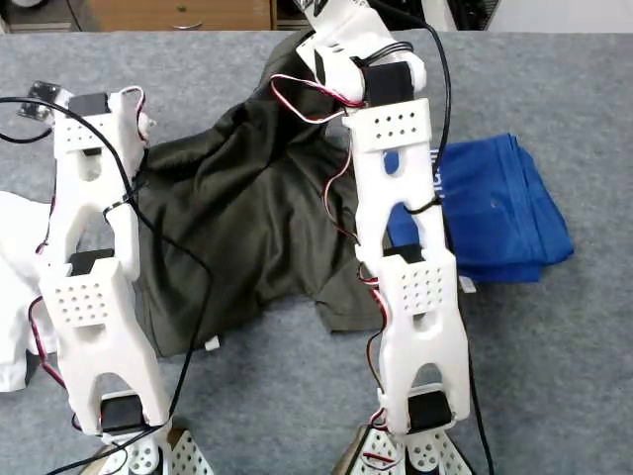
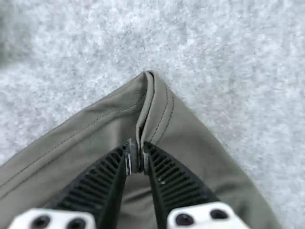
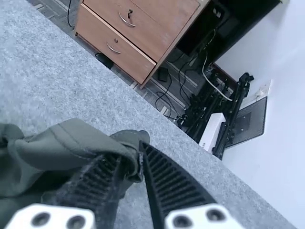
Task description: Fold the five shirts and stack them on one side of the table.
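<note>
An olive-green shirt point(image 1: 237, 213) lies crumpled across the middle of the grey table. My left gripper point(image 2: 137, 160) is shut on a hemmed corner of the olive shirt point(image 2: 157, 109), which lies flat on the cloth. My right gripper point(image 3: 138, 164) is shut on a bunched edge of the olive shirt point(image 3: 71, 143), lifted above the far table edge. In the high view the left arm point(image 1: 89, 198) stands at the shirt's left side and the right arm point(image 1: 396, 148) reaches over its far end. A folded blue shirt point(image 1: 504, 208) rests at the right. A white shirt point(image 1: 15, 267) lies at the left edge.
The grey table surface point(image 1: 574, 376) is bare at the front right. Beyond the far table edge stand a wooden drawer cabinet point(image 3: 138, 33), cables and a black stand point(image 3: 228, 105) on the floor.
</note>
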Controlling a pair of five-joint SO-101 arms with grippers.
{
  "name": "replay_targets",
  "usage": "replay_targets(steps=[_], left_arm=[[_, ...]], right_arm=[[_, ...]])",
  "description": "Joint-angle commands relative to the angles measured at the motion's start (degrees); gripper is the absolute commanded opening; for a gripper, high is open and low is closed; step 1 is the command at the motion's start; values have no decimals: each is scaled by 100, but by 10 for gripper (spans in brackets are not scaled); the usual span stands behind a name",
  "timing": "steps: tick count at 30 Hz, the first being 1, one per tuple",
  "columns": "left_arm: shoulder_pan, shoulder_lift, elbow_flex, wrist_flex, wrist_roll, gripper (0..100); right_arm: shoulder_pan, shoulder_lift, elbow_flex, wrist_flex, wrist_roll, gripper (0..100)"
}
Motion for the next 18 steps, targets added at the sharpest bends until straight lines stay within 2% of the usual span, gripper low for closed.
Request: replay_targets(steps=[1,5,11,14,18], left_arm=[[-26,-119,-826,598,-141,20],[-176,-119,-1442,1433,-475,20],[-396,-119,-2092,2567,-1037,20],[-466,-374,-1820,2567,-1257,20],[-422,-1393,-527,2549,-1503,21]], right_arm=[[-84,-22,-541,343,246,5],[-84,-22,-892,923,721,5],[-286,-127,-1657,2198,2066,5],[-400,-295,-1657,2743,2347,5],[-365,-567,-1648,3138,2488,5]])
